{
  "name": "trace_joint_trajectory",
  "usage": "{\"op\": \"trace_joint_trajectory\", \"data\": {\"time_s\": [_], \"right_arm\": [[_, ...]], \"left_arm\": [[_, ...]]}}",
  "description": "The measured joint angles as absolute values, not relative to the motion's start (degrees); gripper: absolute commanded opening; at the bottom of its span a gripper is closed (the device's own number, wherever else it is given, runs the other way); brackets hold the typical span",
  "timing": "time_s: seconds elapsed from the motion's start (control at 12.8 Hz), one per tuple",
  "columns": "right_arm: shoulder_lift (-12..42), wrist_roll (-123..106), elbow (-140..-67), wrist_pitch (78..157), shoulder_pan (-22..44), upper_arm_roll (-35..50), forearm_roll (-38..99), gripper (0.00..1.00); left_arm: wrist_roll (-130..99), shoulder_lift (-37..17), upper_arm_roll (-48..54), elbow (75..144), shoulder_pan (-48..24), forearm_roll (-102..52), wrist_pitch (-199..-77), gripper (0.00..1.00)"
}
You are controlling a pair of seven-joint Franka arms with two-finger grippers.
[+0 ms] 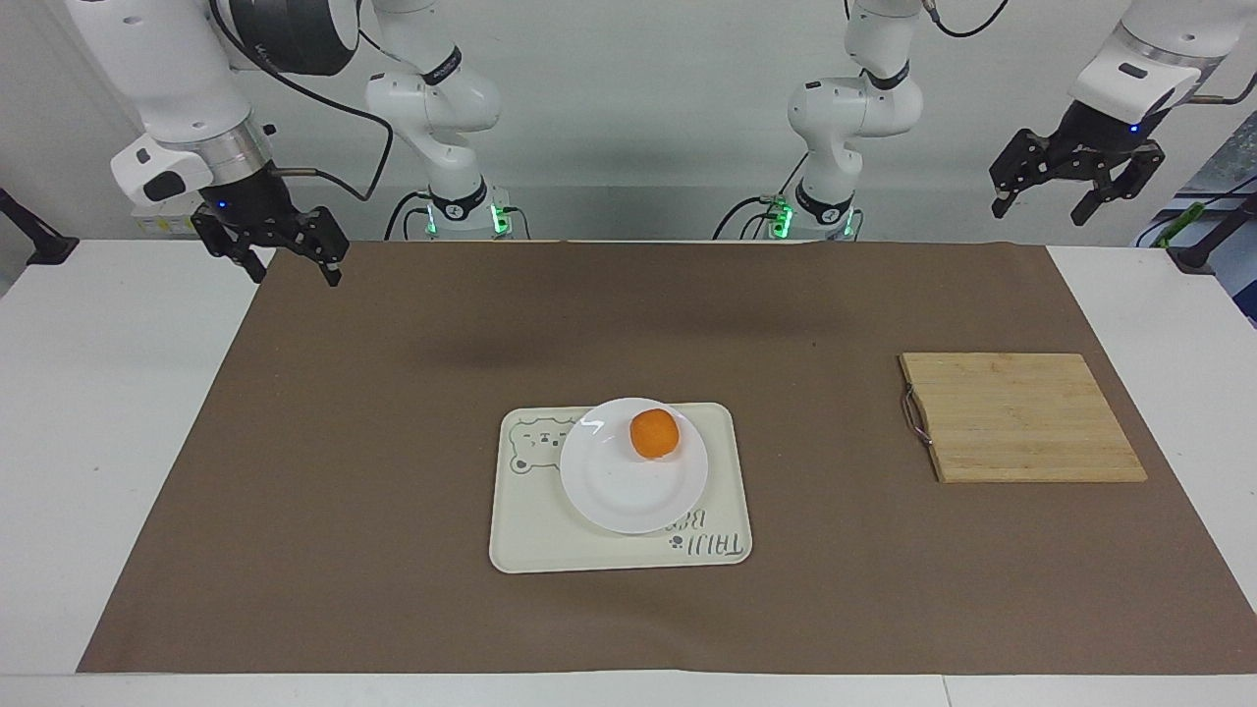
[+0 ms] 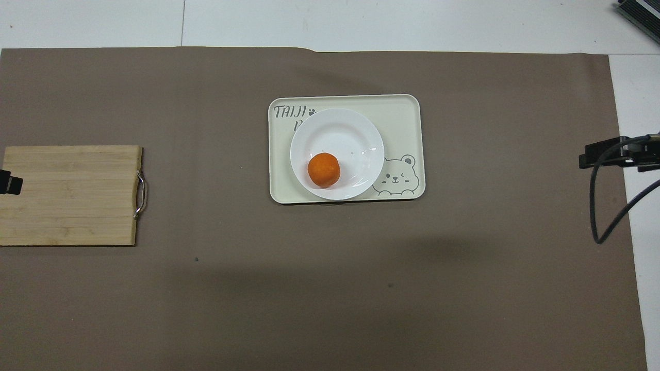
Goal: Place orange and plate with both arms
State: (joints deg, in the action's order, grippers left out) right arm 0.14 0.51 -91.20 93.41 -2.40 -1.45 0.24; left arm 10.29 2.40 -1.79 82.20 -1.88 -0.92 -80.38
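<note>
Mat (image 1: 393,471) edges: both grippers up, fingers apart.

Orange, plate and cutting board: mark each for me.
orange (image 1: 653,434), facing view, middle of the fruit.
plate (image 1: 619,496), facing view, bare white surface beside the fruit.
cutting board (image 2: 69,195), overhead view, middle of the wood.

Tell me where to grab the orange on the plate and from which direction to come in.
Grip the orange across its widest middle, coming straight down from above. It is round and sits free on the plate, toward the plate's edge nearer the robots, so its top and sides are open. The plate's shallow rim and the tray under it would likely foul a low sideways approach.
</note>
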Motion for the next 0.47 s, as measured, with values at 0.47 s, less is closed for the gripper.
{"op": "trace_joint_trajectory", "data": {"time_s": [0.47], "right_arm": [[0.14,0.51,-91.37,93.38,-2.36,-1.17,0.24,1.0]], "left_arm": [[10.28,2.4,-1.79,82.2,-1.88,-0.92,-80.38,1.0]]}}
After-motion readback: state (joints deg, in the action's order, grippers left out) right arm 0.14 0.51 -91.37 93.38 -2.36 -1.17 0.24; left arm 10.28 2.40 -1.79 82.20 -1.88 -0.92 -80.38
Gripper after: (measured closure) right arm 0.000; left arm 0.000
